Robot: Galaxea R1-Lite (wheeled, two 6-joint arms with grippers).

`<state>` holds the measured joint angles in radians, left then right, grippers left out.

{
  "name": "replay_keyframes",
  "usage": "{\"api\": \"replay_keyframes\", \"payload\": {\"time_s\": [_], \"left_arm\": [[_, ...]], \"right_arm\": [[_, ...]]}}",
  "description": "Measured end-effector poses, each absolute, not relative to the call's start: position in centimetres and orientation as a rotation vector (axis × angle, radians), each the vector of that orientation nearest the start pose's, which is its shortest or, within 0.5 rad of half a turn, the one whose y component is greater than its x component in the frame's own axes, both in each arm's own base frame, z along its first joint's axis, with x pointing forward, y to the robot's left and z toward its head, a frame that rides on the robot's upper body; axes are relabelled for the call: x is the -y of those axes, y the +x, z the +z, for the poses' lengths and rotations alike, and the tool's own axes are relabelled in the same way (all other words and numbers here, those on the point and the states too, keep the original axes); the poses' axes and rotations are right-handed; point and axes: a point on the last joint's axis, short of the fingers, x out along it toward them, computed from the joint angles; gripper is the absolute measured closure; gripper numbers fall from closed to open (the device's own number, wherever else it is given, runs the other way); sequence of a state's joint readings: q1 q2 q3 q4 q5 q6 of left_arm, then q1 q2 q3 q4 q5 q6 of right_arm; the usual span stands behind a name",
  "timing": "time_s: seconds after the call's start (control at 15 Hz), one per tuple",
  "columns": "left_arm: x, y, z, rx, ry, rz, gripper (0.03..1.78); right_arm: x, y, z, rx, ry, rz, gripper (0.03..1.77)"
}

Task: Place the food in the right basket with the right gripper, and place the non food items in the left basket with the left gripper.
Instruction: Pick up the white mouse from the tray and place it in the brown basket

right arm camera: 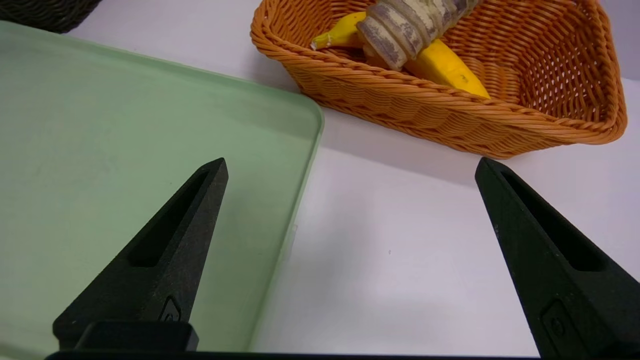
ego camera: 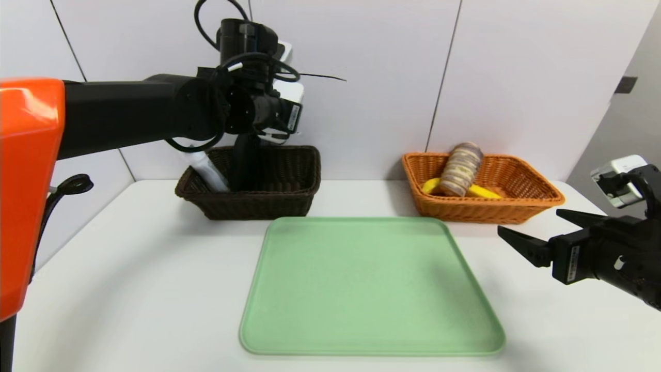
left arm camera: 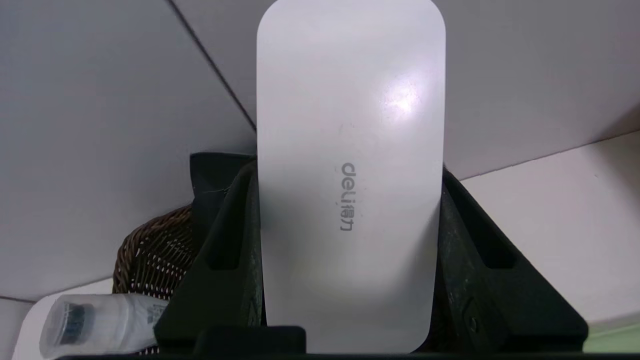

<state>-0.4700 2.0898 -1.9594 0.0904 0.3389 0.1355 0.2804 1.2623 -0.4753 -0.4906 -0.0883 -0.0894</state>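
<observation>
Food, two pieces, lies in my one orange basket (ego camera: 516, 206) beyond the far right corner of the green tray (ego camera: 369, 287): one banana (ego camera: 483, 191) on the bottom and one striped bread loaf (ego camera: 461, 169) leaning over it. From my head I count two baskets on the desk (ego camera: 129, 268); the dark brown basket (ego camera: 289, 199) sits beyond the tray's far left corner. In it stand one black pouch (ego camera: 245, 163) and one clear-white bottle (ego camera: 209, 170). My left end effector (ego camera: 289, 95) hangs above that basket, and the white device (ego camera: 293, 90) shows past it. My right end effector (ego camera: 537, 232) hovers off the tray's right edge, fingers spread wide, gripping nothing.

My left wrist camera shows one white device (left arm camera: 350, 170), marked "deli", clamped between my two fingers (left arm camera: 225, 250). Beneath lie a corner of the brown basket (left arm camera: 150, 255), the pouch (left arm camera: 212, 185) and the bottle (left arm camera: 100, 320) with its dark cap.

My right wrist camera shows two black fingers (right arm camera: 165, 255) well apart over the tray's (right arm camera: 125, 130) right edge and bare desk (right arm camera: 400, 225). Beyond the tray's corner sits the orange basket (right arm camera: 400, 105), with the banana (right arm camera: 440, 65) under the loaf (right arm camera: 400, 25).
</observation>
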Motion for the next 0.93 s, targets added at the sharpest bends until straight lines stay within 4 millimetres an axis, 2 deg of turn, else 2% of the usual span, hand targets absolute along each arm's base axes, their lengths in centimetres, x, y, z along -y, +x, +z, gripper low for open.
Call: {"api": "replay_keyframes", "payload": {"time_s": [0.4,0.93], "left_arm": [[17.0,40.0,25.7,-0.305,0.192,-0.155,0.83],[17.8,41.8,23.0,-0.318,0.154,-0.173,0.83]], "right_arm": [[-5.0,18.0,18.4,-0.293,-0.169,0.208,0.09],[-5.1,18.5,18.4,-0.298,-0.169,0.205,0.09]]}}
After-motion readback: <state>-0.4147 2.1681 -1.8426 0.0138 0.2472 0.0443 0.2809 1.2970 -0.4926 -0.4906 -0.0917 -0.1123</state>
